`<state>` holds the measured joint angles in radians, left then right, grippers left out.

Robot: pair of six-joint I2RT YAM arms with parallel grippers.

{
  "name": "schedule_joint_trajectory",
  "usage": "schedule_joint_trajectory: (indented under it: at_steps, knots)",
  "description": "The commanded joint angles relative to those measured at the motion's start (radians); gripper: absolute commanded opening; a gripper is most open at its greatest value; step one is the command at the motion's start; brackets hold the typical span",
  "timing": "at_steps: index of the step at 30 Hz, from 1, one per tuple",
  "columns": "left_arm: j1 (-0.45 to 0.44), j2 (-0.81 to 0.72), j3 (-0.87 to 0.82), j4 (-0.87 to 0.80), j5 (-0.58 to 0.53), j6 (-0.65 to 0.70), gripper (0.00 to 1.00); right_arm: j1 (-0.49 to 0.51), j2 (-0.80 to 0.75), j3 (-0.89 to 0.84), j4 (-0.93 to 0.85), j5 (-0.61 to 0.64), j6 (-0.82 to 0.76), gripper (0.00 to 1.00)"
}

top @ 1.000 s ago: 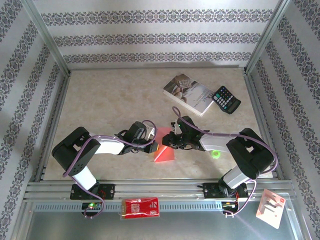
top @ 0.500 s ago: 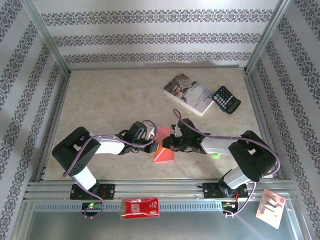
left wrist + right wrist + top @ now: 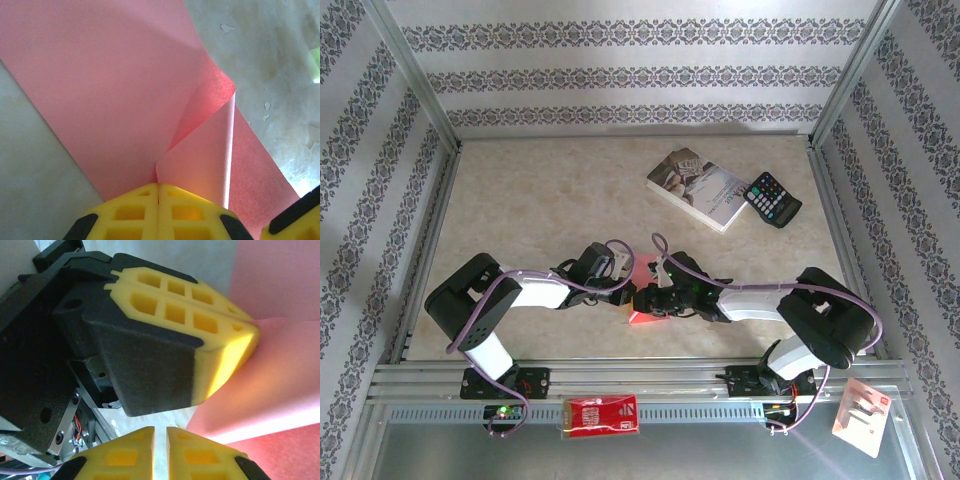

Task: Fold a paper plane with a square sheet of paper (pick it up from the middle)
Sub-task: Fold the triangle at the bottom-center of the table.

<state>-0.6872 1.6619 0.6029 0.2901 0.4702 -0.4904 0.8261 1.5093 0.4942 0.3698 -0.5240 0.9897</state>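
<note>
The square sheet of paper (image 3: 642, 268) is pink-red, partly folded, and lies on the table between my two arms. My left gripper (image 3: 158, 186) is shut on a curled-up flap of the paper (image 3: 100, 90), its yellow fingers pressed together. In the right wrist view the left gripper (image 3: 254, 330) pinches the paper (image 3: 272, 390) at its tip. My right gripper (image 3: 160, 432) sits just below it, with a narrow empty slit between its fingers and bare table behind. From above, the right gripper (image 3: 642, 300) almost touches the left gripper (image 3: 625, 290) over the sheet.
A paperback book (image 3: 698, 188) and a black calculator (image 3: 772, 198) lie at the back right. A small red packet (image 3: 602, 415) sits on the front rail. A white and red packet (image 3: 860, 415) lies at the front right. Patterned walls enclose the table.
My right gripper has moved left and nearer, up against the left gripper, and now covers more of the paper. The left arm has stayed put, still gripping.
</note>
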Motion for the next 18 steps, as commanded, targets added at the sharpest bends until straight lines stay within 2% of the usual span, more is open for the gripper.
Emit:
schedule_joint_trajectory:
  at_steps: [1, 18]
  knots:
    - [-0.008, 0.064, -0.009, -0.125, -0.116, 0.012, 0.00, 0.020, 0.024, -0.004, 0.060, 0.022, 0.021, 0.14]
    - [-0.008, 0.068, 0.000, -0.140, -0.115, 0.006, 0.00, 0.035, 0.098, -0.018, 0.100, 0.033, 0.024, 0.14]
